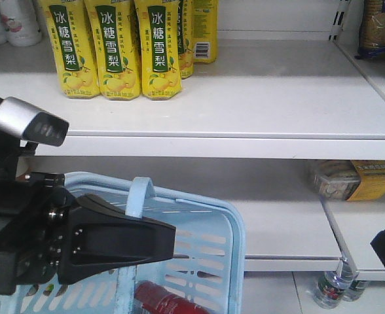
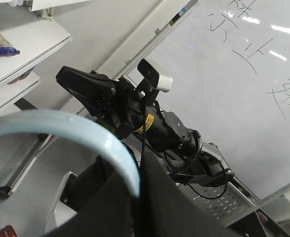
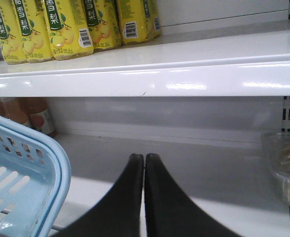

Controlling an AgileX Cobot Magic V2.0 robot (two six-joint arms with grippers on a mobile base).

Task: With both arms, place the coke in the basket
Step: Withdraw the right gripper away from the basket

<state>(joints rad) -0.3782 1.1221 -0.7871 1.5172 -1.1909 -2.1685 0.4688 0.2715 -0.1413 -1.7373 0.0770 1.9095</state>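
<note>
With the coke (image 1: 158, 299) lying low inside the basket (image 1: 215, 226), only its red neck and shoulder peek above the bottom edge of the front view, right beside the basket's pale blue handle (image 1: 138, 195), which stands upright at the near rim. The left hand (image 1: 124, 242) sits at that handle, a broad black wedge pointing across the basket's open top, with a silver-grey camera block (image 1: 29, 121) riding above the arm behind it; whether its fingers are apart or pressed onto the handle, I cannot tell from here. In the left wrist view the handle (image 2: 81, 136) arcs pale blue right up against the lens, so that hand is tight against it. Over to the right wrist view: the right hand (image 3: 144, 160) has its two black fingers (image 3: 127, 192) pressed flat together with nothing between them, hovering just beside the basket's rounded corner (image 3: 46, 163) and clear of it. Above the basket, yellow pear drink cartons (image 1: 117, 49) stand in a row on the white shelf (image 1: 245, 111), and a clear packet of snacks (image 1: 353, 180) lies on the lower shelf, well off to the basket's right.
</note>
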